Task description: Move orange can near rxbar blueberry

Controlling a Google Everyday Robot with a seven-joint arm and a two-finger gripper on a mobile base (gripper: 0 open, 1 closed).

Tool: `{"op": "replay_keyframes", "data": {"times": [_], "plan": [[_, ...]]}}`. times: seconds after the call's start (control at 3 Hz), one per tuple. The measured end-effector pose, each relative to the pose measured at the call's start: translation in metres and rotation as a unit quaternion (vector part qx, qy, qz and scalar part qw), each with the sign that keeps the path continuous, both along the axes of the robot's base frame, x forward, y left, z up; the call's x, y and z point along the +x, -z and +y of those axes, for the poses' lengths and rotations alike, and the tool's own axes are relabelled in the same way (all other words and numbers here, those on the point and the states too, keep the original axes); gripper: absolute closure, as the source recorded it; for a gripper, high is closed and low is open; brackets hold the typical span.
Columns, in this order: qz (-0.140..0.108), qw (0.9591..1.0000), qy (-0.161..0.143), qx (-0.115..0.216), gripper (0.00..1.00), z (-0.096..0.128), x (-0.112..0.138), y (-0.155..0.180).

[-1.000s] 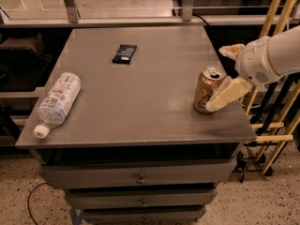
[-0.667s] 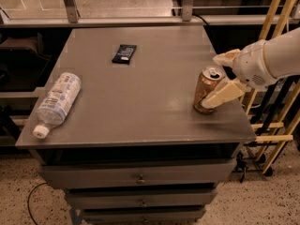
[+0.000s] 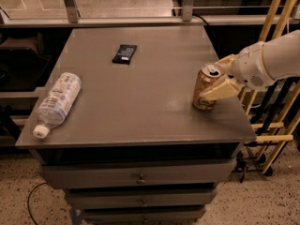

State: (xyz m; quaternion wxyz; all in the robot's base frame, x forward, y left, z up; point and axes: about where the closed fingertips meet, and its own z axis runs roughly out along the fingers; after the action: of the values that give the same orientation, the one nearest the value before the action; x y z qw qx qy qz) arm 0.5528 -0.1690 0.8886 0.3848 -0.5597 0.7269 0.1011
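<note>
The small orange-gold metal drink can with the silver pull-tab top [image 3: 203, 83] stood upright near the right edge of the grey worktop [image 3: 150, 93], towards its near side. The flat dark navy snack-bar wrapper with white print [image 3: 124, 53] lay well apart from it, far back and left of centre. A clear plastic bottle with a white cap [image 3: 58, 100] lay on its side at the left edge.

The cream-coloured two-finger tool [image 3: 212, 78] reached in from the right, its fingers apart and straddling the can, one behind the rim and one across the near side. It did not look clamped yet.

The can would probably handle as a light, thin-walled thing: stiff enough for a moderate squeeze, but smooth and easy to dent or tip, and its fill could not be told. The best hold seemed to be across the round body at mid-height, below the rim, with the can kept upright.

Compared with a second earlier, the tool had slid a little to the left, closer around the can. The can, wrapper and bottle lay where they had been.
</note>
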Motion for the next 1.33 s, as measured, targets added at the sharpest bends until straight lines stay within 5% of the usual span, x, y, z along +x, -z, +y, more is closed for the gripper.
{"op": "replay_keyframes", "data": {"times": [0.33, 0.67, 1.0, 1.33], "plan": [[-0.009, 0.9998, -0.003, 0.015, 0.89, 0.012, 0.003, -0.025], [-0.028, 0.9993, -0.017, 0.019, 1.0, 0.032, 0.011, -0.055], [-0.044, 0.9978, -0.043, 0.023, 1.0, 0.068, 0.03, -0.082], [-0.041, 0.9979, -0.041, 0.027, 1.0, 0.071, 0.035, -0.082]]}}
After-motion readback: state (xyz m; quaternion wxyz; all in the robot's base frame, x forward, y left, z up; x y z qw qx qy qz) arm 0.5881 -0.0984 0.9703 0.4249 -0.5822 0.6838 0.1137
